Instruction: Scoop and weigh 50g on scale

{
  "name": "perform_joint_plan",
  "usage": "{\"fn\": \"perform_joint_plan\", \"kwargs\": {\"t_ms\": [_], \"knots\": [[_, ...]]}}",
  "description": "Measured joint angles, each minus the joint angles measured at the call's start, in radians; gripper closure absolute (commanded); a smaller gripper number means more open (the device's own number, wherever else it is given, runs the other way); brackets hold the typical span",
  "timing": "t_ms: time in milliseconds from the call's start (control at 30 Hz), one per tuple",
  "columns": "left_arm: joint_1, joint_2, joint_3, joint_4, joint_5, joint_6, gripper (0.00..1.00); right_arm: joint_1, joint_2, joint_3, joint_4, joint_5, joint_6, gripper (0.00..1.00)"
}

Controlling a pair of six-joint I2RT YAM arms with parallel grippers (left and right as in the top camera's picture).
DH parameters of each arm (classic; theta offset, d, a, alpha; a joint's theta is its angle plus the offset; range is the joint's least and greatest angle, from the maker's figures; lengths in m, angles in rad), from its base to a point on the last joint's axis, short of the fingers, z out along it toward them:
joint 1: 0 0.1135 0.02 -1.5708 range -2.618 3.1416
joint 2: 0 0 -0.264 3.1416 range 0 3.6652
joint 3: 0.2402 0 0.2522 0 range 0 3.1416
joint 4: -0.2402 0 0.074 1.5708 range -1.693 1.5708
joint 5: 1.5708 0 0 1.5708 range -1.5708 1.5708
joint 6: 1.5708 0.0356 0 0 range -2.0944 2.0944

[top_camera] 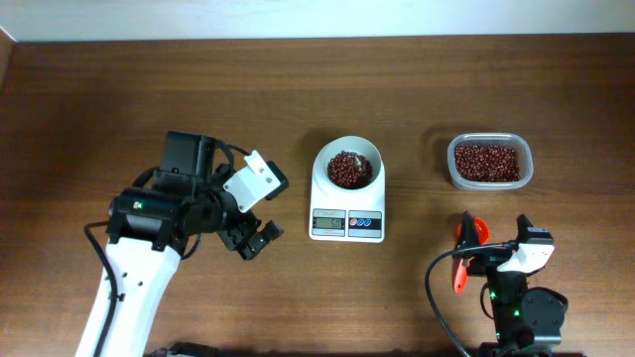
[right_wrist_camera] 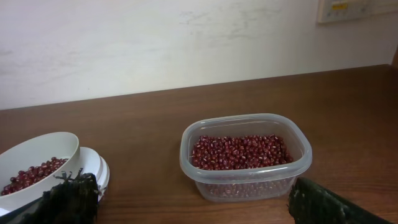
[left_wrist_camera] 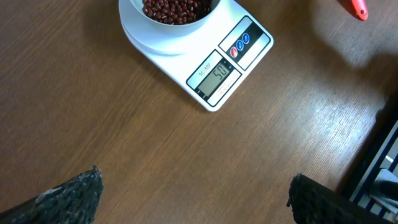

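With my left claw [top_camera: 255, 239] and right claw [top_camera: 496, 244] both spread wide and empty, and the beans [top_camera: 348, 169] heaped in the bowl [top_camera: 365, 151] on the scale [top_camera: 346, 201] at mid-surface [top_camera: 99, 99], I judge the job is reading the display [left_wrist_camera: 217, 73], so I'd touch nothing nearby.

Ahead of the left jaws, the scale [left_wrist_camera: 186, 59], its bowl [left_wrist_camera: 177, 31] and an orange thing [left_wrist_camera: 357, 7] run off the top edge. A finger [right_wrist_camera: 68, 199] of the right jaws hides part of the bowl. From overhead the display [top_camera: 328, 224] is small but readable.
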Motion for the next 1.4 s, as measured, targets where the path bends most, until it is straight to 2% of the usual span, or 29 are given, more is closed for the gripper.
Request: {"fn": "perform_joint_plan", "kwargs": {"t_ms": [1133, 1400], "knots": [[0.0, 0.0, 0.0, 0.0, 0.0, 0.0, 0.01, 0.0, 0.0, 0.0, 0.0, 0.0, -0.007, 0.01], [0.0, 0.0, 0.0, 0.004, -0.05, 0.0, 0.01, 0.0, 0.0, 0.0, 0.0, 0.0, -0.007, 0.01]]}}
